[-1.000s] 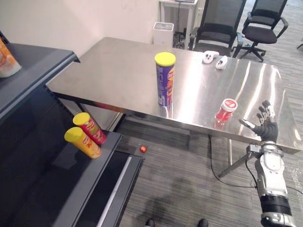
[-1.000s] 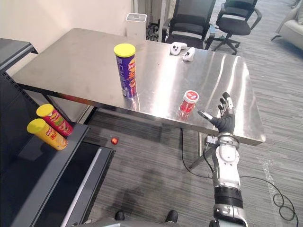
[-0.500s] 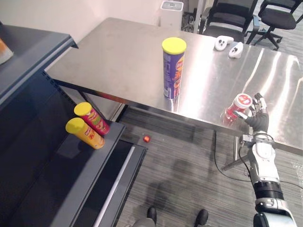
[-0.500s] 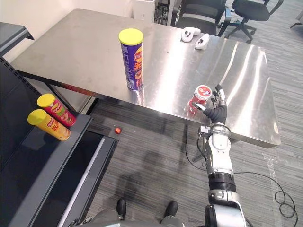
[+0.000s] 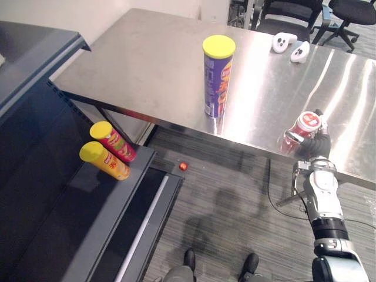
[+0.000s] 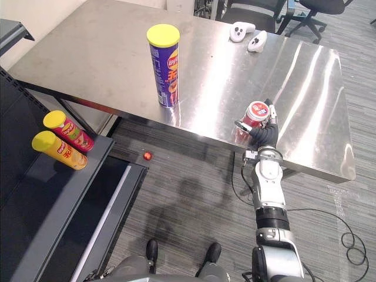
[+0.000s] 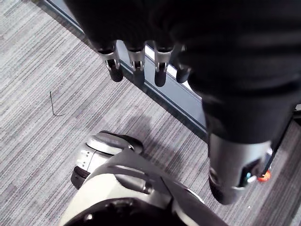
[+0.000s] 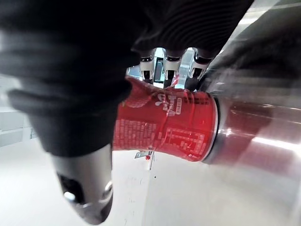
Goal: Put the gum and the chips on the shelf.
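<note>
**Left eye view.** We count three chips cans. One tall purple chips can with a yellow lid (image 5: 218,76) stands upright on the brushed-steel table (image 5: 147,64), close to the near edge. Two more stand upright side by side on the lower ledge of the dark shelf unit (image 5: 117,200): a red can with a yellow lid (image 5: 113,141) and a yellow can with a yellow lid (image 5: 104,160). We count one red gum container with a white lid (image 5: 305,124), which stands near the table's front edge, well apart from the purple chips can. The right hand (image 5: 317,144) is against it. Two white controllers (image 5: 283,42) (image 5: 299,51) lie at the far side of the table. One small red ball (image 5: 183,167) lies on the grey carpet floor (image 5: 235,205).

**Right eye view.** The thumb sits on one side of the gum container and the fingers on the other.

**Left wrist view.** The left hand (image 7: 197,52) hangs above the carpet, its fingers (image 7: 135,57) relaxed and holding nothing.

**Right wrist view.** The gum container is a red printed cylinder whose base rests on the table. The right hand is closing on it: the fingers (image 8: 146,68) curl round its far side and the thumb (image 8: 89,179) lies on its near side.
</note>
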